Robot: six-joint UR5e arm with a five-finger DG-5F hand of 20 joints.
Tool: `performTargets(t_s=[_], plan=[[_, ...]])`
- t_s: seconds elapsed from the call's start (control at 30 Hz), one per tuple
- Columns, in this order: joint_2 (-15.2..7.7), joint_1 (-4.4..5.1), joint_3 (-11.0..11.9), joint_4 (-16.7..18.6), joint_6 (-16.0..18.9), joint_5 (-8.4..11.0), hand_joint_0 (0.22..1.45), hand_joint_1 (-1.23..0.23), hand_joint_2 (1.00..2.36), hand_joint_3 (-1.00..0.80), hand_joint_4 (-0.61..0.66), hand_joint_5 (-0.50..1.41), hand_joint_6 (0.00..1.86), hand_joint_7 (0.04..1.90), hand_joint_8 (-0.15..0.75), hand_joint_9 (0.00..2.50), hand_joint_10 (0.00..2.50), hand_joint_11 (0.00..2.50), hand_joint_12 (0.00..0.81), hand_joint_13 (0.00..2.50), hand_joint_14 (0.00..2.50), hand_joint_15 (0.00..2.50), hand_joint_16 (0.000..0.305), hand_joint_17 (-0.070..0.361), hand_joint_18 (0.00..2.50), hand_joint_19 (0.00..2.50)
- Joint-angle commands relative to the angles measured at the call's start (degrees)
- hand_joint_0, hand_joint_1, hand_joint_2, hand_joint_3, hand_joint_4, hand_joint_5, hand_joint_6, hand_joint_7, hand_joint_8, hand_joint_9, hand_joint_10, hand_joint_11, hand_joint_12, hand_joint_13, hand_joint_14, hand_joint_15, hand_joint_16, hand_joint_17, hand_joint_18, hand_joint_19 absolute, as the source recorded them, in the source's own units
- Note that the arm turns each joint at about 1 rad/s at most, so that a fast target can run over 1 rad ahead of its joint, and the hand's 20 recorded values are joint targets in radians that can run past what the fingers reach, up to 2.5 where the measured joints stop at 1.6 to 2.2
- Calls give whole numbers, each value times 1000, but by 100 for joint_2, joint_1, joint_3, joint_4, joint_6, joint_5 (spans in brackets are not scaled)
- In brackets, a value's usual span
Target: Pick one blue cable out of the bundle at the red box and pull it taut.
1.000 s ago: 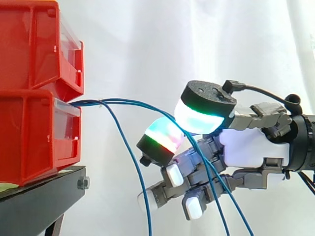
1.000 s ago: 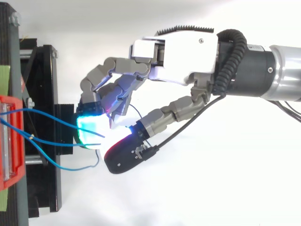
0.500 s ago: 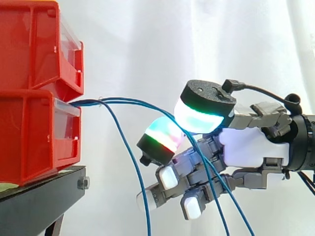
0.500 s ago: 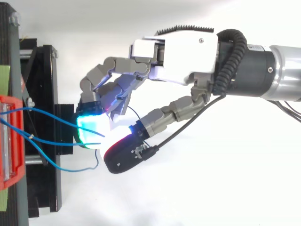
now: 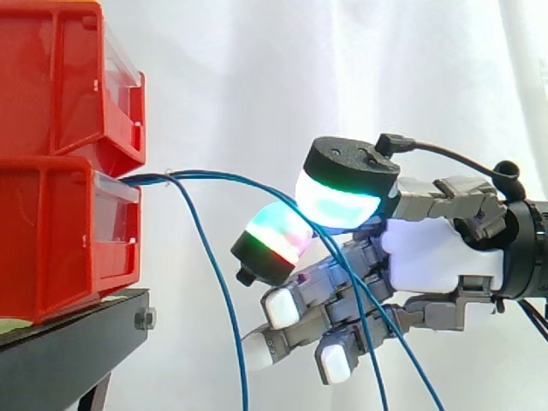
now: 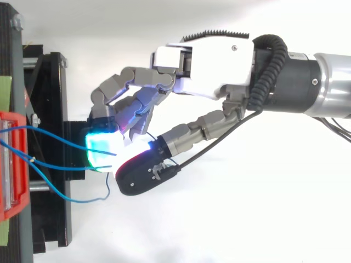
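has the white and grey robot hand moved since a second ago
Yes. Its thumb and fingertips have shifted slightly left in the side view, toward the stacked red plastic bins.

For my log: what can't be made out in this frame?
Whether the hand grips a blue cable: both views, its glowing pads cover the contact.
The cables' lower runs: side view, cut off by the bottom edge.
Where the cables attach inside the red box: side view, its front hides this.
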Motion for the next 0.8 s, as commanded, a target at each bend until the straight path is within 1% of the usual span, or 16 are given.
performTargets(t_s=[0.0, 0.03, 0.07, 0.13, 0.3, 0.43, 0.53, 0.67, 0.77], plan=[[-2, -3, 0, -9, 0, -3, 592, -763, 1019, -72, 88, -109, 757, 1058, 290, 808, 13, 566, 412, 513, 8, 260, 62, 139, 791, 545], [-2, 6, 0, 0, 0, -3, 600, -842, 1020, -57, 98, -133, 792, 1031, 286, 795, 11, 579, 407, 508, 8, 263, 60, 136, 781, 545], [-2, 6, 0, 0, 0, -3, 606, -852, 1021, -60, 95, -136, 792, 1058, 285, 788, 12, 586, 403, 505, 8, 263, 60, 134, 775, 547], [-2, 6, 0, -9, 0, 6, 635, -901, 1025, -72, 88, -146, 807, 1040, 275, 770, 16, 596, 391, 492, 8, 257, 57, 129, 758, 543], [7, -3, 0, 0, 0, 15, 691, -948, 1026, -102, 58, -165, 844, 988, 277, 755, 14, 620, 390, 486, 8, 253, 58, 130, 760, 516], [-2, -3, 0, 0, 0, 15, 743, -965, 1028, -125, 37, -178, 867, 936, 274, 739, 12, 630, 387, 473, 8, 253, 57, 129, 746, 518], [7, -3, 0, 0, 0, 15, 770, -969, 1026, -159, 33, -185, 872, 952, 270, 726, 12, 636, 385, 464, 8, 247, 57, 129, 736, 520], [-2, -3, 0, 0, 0, 15, 810, -970, 1025, -195, 73, -193, 880, 974, 263, 710, 13, 626, 384, 449, 8, 248, 57, 128, 705, 538], [7, 6, 0, 0, 0, 6, 828, -966, 1022, -230, 96, -195, 883, 957, 254, 696, 11, 622, 381, 437, 8, 246, 57, 128, 690, 530]])
